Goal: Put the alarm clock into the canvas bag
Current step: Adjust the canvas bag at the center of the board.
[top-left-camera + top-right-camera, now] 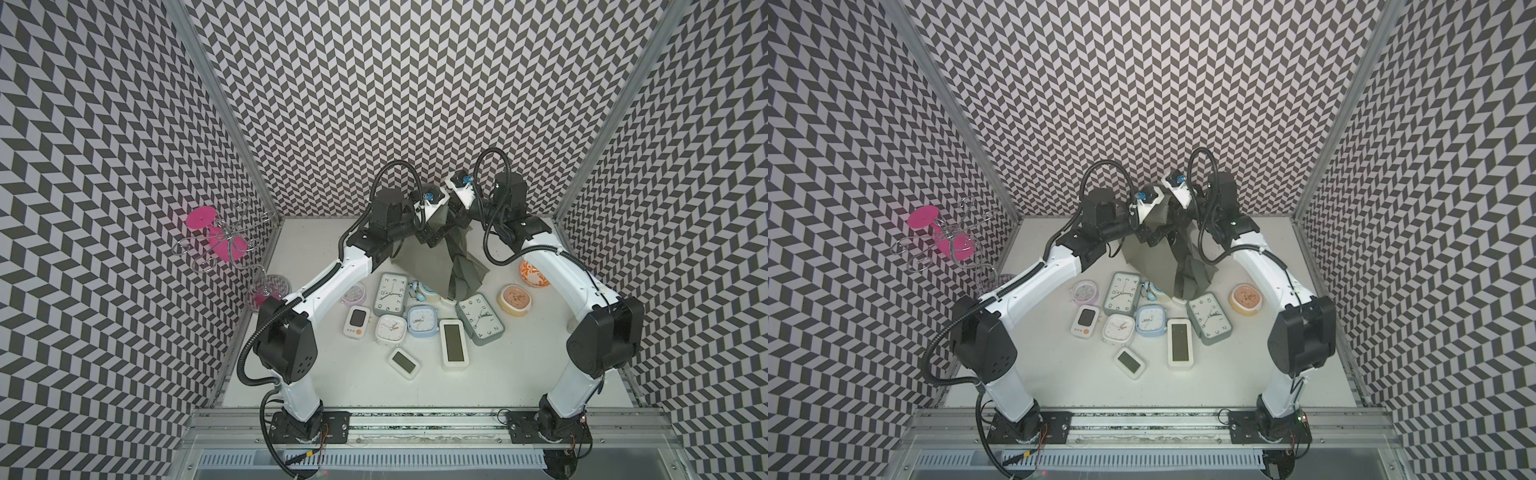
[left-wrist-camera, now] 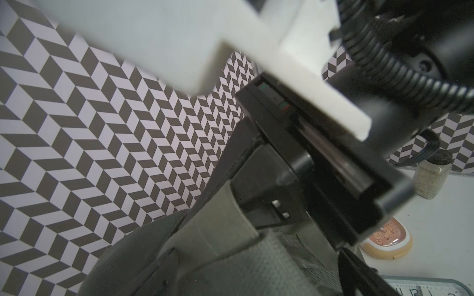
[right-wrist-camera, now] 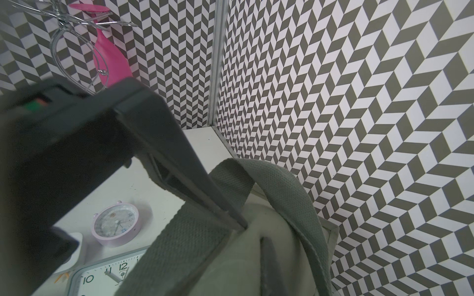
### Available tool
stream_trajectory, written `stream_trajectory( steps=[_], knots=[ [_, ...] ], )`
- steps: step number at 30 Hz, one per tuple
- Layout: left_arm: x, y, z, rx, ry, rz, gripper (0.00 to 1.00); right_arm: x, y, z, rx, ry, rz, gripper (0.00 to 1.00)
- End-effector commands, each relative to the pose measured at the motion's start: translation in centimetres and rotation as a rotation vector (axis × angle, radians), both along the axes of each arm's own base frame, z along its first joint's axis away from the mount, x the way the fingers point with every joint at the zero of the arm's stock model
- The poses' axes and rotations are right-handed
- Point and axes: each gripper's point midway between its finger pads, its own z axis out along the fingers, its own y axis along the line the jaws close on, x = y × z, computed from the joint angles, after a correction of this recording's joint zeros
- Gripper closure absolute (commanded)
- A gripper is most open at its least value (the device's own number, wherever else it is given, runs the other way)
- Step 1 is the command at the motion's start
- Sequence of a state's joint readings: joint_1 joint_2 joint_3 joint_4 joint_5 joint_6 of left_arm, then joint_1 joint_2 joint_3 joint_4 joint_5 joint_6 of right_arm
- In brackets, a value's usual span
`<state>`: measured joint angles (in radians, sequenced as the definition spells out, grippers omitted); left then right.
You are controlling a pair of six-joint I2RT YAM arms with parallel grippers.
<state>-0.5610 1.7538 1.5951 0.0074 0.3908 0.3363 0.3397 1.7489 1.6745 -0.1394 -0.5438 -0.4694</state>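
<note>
Alarm clocks (image 1: 390, 328), Mia: where do they lie?

All that I can see are on the white tabletop (image 1: 519, 374), Tom, outside the bag. Nearest us is a small white digital clock (image 1: 404, 364), with a taller white digital clock (image 1: 454, 344) just beside it.

And behind those two?

A white clock with orange buttons (image 1: 356, 321), a pale blue square clock (image 1: 422, 321) and a tilted grey-green rectangular clock (image 1: 480, 319). Farther back a pink round clock (image 1: 354, 293) lies by the left arm, and a peach clock (image 1: 515, 300) sits towards the right arm.

Where is the canvas bag (image 1: 432, 266)?

At the far middle of the tabletop, just behind the clocks. Its top is gathered up to both grippers, and its lower edge hides part of a blue bell-topped clock (image 1: 417, 289).

How do the fingers stand?

The right gripper (image 3: 238, 223) has its fingers (image 3: 184, 164) pressed together, pinching the bag where a strap handle (image 3: 282, 189) meets the rim. The left gripper (image 2: 307, 241) has its fingers (image 2: 266, 194) spread wide. Strap cloth lies against one of them, and the other stands well apart from it.

Anything beyond the bag?

An orange patterned bowl (image 1: 533, 274) lies beside the right arm. A wire rack (image 1: 216, 241) holding a pink glass (image 1: 203, 222) stands at the left wall.
</note>
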Motion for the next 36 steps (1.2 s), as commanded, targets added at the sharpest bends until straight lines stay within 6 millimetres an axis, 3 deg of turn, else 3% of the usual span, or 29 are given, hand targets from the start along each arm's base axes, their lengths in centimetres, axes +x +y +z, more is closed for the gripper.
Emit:
stream_trajectory(
  steps=[1,7,12,14,15,16,18,21,26,31,32,36],
  knots=[
    [2.0,2.4,2.0,-0.082,-0.002,0.136,0.07,-1.8,0.5,3.6,0.051,-0.095,0.047,1.00],
    [3.3,3.2,2.3,-0.076,-0.002,0.182,0.27,-2.1,0.6,3.5,0.052,-0.093,0.067,1.00],
    [4.3,3.3,3.4,-0.088,-0.017,0.219,0.66,-1.9,0.4,3.4,0.060,-0.085,0.057,0.99],
    [5.1,3.7,4.2,-0.103,-0.018,0.258,0.84,-1.3,-0.2,3.5,0.087,-0.058,0.024,0.90],
    [5.9,4.3,4.8,-0.127,-0.012,0.303,1.00,-1.1,-0.7,3.5,0.106,-0.039,0.007,0.77],
    [6.7,5.1,5.5,-0.165,0.005,0.368,1.00,-0.9,-1.4,3.3,0.125,-0.013,-0.016,0.59],
    [7.6,6.3,6.4,-0.210,0.018,0.441,1.00,-0.7,-2.8,3.0,0.166,0.036,-0.076,0.33],
    [8.2,6.8,7.1,-0.256,0.026,0.488,1.00,-1.9,-4.4,2.7,0.228,0.106,-0.127,0.01],
    [9.0,7.0,7.7,-0.282,0.046,0.525,1.00,-6.1,-6.6,2.3,0.344,0.173,-0.198,0.01],
    [8.6,6.4,7.5,-0.289,0.065,0.486,1.00,-7.7,-9.5,-1.4,0.462,0.308,-0.375,0.01],
    [8.6,6.4,7.3,-0.293,0.067,0.484,1.00,-8.0,-9.9,-2.5,0.478,0.342,-0.400,0.04],
    [8.3,6.2,7.3,-0.290,0.062,0.473,1.00,-10.8,-8.7,-5.3,0.477,0.460,-0.309,0.17]
  ],
)
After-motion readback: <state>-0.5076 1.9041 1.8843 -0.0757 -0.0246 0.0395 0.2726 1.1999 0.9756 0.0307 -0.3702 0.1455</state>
